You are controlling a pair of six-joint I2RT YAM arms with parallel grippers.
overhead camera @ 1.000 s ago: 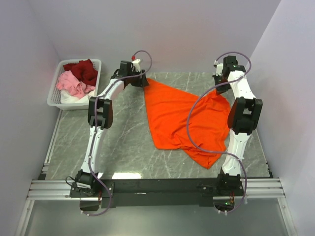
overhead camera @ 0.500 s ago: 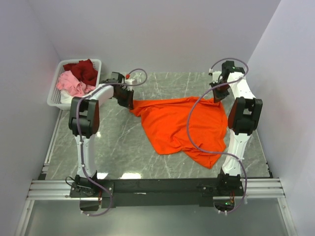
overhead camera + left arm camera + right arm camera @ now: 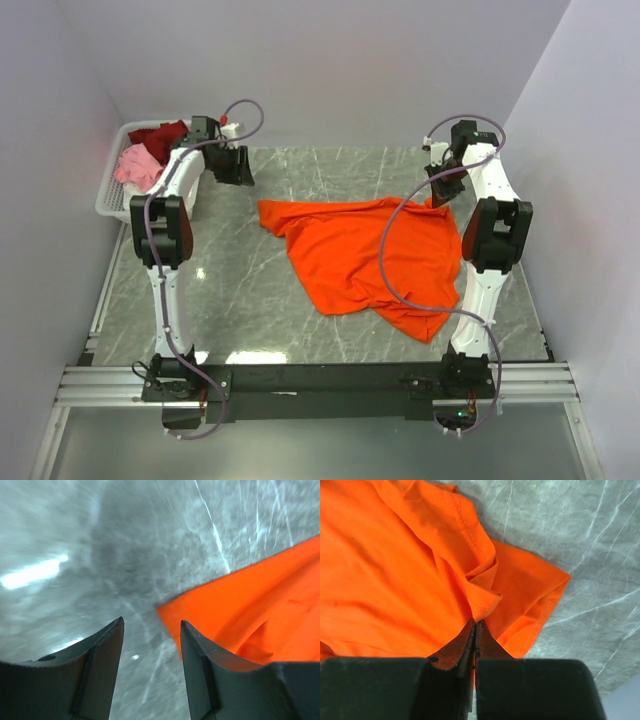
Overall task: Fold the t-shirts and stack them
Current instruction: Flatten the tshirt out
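The bright orange t-shirt (image 3: pixel 360 255) lies crumpled and partly spread on the grey marble table, right of centre. My right gripper (image 3: pixel 441 196) is shut on a fold of the orange t-shirt (image 3: pixel 395 575) at its far right edge. My left gripper (image 3: pixel 238 176) is open and empty, lifted near the basket at the far left; the shirt's left corner (image 3: pixel 240 615) lies on the table beyond its fingers. Dark red (image 3: pixel 160 135), pink (image 3: pixel 137 166) and white t-shirts sit bunched in the basket.
The white slotted basket (image 3: pixel 108 200) stands at the far left corner against the wall. Grey walls close in the table at back, left and right. The black rail (image 3: pixel 320 378) with the arm bases runs along the near edge.
My left gripper has let go of the orange t-shirt and swung left and back toward the basket. The shirt's left corner has dropped flat onto the table. The right arm has barely moved.
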